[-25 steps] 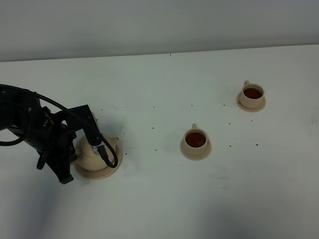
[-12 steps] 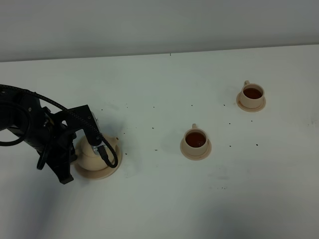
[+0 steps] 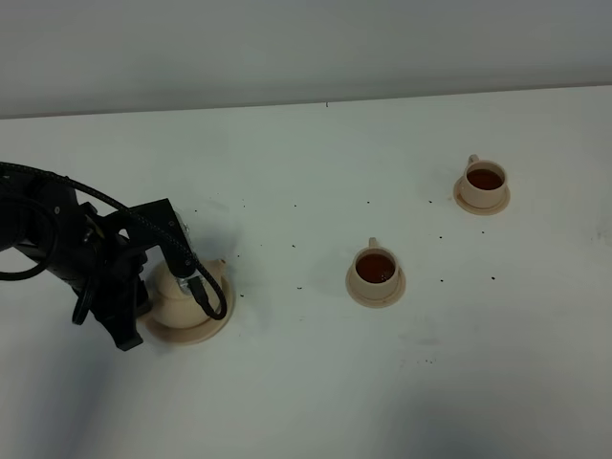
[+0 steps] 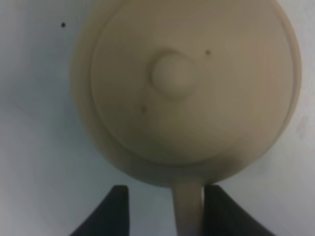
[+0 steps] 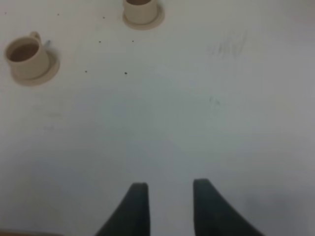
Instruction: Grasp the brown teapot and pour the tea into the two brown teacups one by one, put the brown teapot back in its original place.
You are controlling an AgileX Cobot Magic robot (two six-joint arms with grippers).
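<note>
The brown teapot (image 3: 180, 290) stands upright on its wide saucer, the original place (image 3: 198, 332), at the left of the table. In the left wrist view the teapot's lid and knob (image 4: 172, 73) fill the frame. My left gripper (image 4: 167, 209) is open, its jaws on either side of the loop handle (image 4: 187, 211) with a gap showing on one side. The two brown teacups (image 3: 375, 268) (image 3: 485, 179) sit on their small saucers, both holding dark tea. My right gripper (image 5: 170, 209) is open over bare table, with both teacups (image 5: 27, 53) (image 5: 141, 6) far ahead of it.
The white table (image 3: 306, 382) carries small dark specks between the teapot and the cups. The left arm and its cable (image 3: 67, 249) crowd the table's left side. A pale wall runs along the back edge.
The left jaws have spread apart from the teapot's handle. The teapot, both cups and the right gripper stay where they were.
</note>
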